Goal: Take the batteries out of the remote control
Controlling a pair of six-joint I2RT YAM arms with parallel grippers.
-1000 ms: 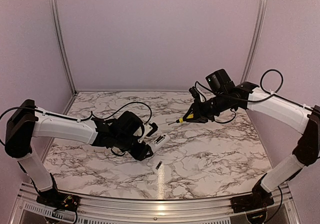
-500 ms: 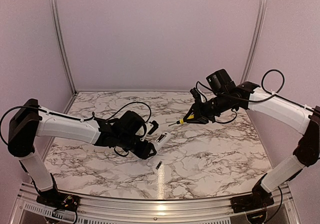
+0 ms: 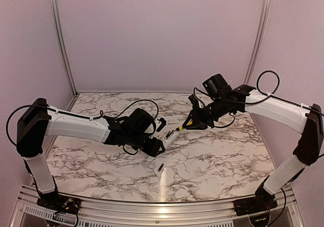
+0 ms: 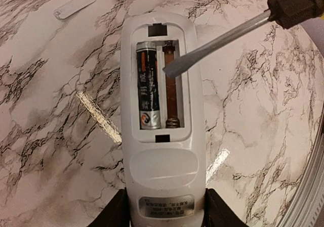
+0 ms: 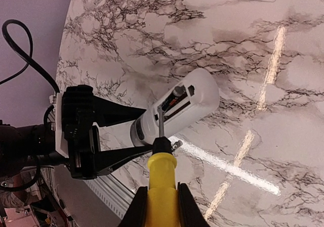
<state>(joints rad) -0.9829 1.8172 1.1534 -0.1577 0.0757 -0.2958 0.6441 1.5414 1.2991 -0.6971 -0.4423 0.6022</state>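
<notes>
Marble table (image 3: 217, 159) ctr, off edges: L fingers (image 4: 117, 213) grip remote control (image 4: 163, 172); R fingers (image 5: 139, 209) grip screwdriver (image 5: 162, 179), tip in bay (image 4: 172, 93).

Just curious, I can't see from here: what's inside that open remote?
One battery lies in one slot of the remote control. The other slot is empty; the screwdriver tip points into it. Under the battery is hidden.

my fingers (image 4: 115, 214) are black, the remote control (image 4: 164, 171) white, its battery (image 4: 148, 85) black, the screwdriver (image 5: 162, 171) yellow-handled, the worktop (image 4: 50, 136) white marble veined black.
</notes>
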